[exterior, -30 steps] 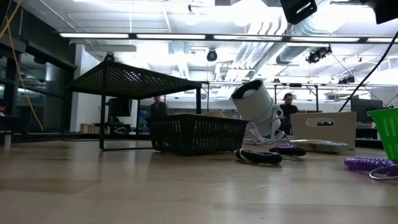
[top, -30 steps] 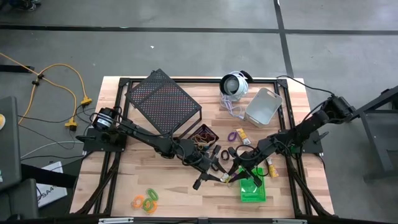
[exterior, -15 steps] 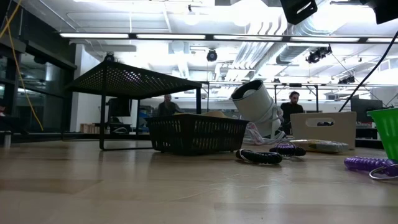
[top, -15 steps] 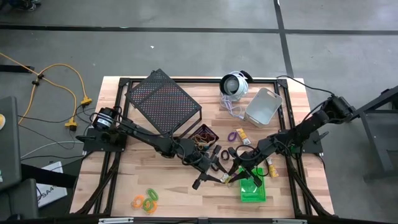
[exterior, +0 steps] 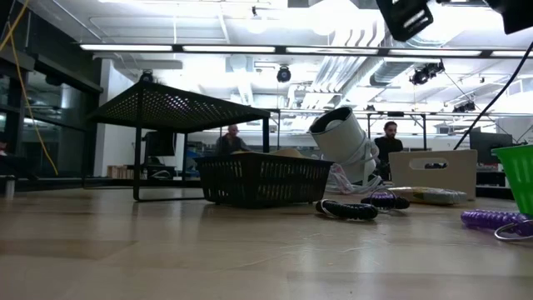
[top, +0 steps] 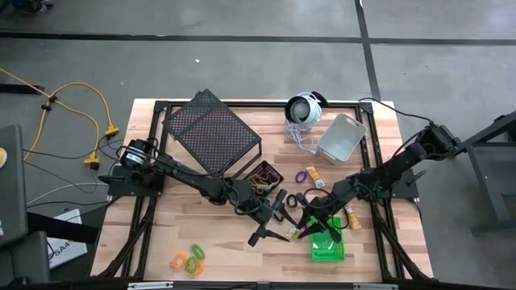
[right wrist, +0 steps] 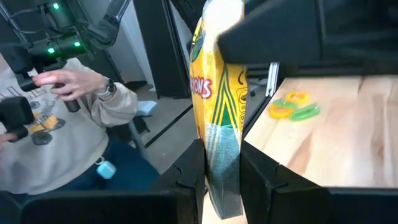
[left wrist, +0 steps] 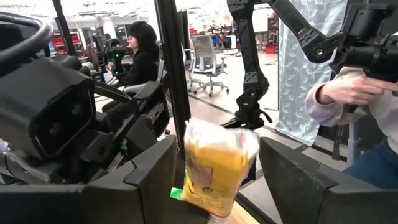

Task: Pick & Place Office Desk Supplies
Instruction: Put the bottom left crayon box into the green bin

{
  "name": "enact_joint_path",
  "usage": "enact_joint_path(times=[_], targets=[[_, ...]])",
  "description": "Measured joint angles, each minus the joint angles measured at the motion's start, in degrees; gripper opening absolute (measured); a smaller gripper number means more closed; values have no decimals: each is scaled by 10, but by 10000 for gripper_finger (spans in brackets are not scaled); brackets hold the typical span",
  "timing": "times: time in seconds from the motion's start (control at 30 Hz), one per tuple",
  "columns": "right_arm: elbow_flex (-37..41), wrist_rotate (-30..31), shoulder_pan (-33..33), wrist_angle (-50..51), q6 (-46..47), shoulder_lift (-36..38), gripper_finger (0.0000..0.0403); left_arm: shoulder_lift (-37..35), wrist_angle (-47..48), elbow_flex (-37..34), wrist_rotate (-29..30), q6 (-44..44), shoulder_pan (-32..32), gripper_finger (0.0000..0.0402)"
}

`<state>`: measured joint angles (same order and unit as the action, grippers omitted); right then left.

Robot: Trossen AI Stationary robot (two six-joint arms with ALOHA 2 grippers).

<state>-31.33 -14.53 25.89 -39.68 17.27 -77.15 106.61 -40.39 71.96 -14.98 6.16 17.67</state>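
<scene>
A yellow crayon packet (right wrist: 219, 93) is lifted off the table, with my right gripper (top: 310, 227) shut on it just above the left edge of the green bin (top: 327, 246). My left gripper (top: 280, 229) faces it from the table's left, open. Its two fingers stand on either side of the packet (left wrist: 217, 165) with a narrow gap on each side. Two more yellow pieces (top: 313, 172) (top: 352, 217) lie on the wood. Orange and green loops (top: 189, 259) lie near the front left, and a purple loop (top: 301, 175) lies at mid-table. My right gripper pinches the packet's end part (right wrist: 222, 171) between its two fingers (right wrist: 186, 180), which come at it about level from the table's right. The rest of the packet sticks out beyond the fingertips toward my left gripper, clear of the table and the bin.
A black bin (top: 264, 175) with loops sits behind my left arm, next to the large black mesh rack (top: 211, 133). A grey bin (top: 342, 137) and a white round device (top: 304, 109) stand at the far right. A person (right wrist: 74, 124) sits beyond the table's edge.
My left gripper has opened and let go of the yellow packet, which stays where it was in my right gripper. Both arms have kept their places.
</scene>
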Motion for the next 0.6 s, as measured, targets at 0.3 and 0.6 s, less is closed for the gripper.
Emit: enact_joint_path(times=[0.3,0.6], targets=[[0,-5,20,130,84,63,63,0,0,0,-1,-1,0,223],[0,25,49,286,208,129,63,0,0,0,-1,-1,0,223]])
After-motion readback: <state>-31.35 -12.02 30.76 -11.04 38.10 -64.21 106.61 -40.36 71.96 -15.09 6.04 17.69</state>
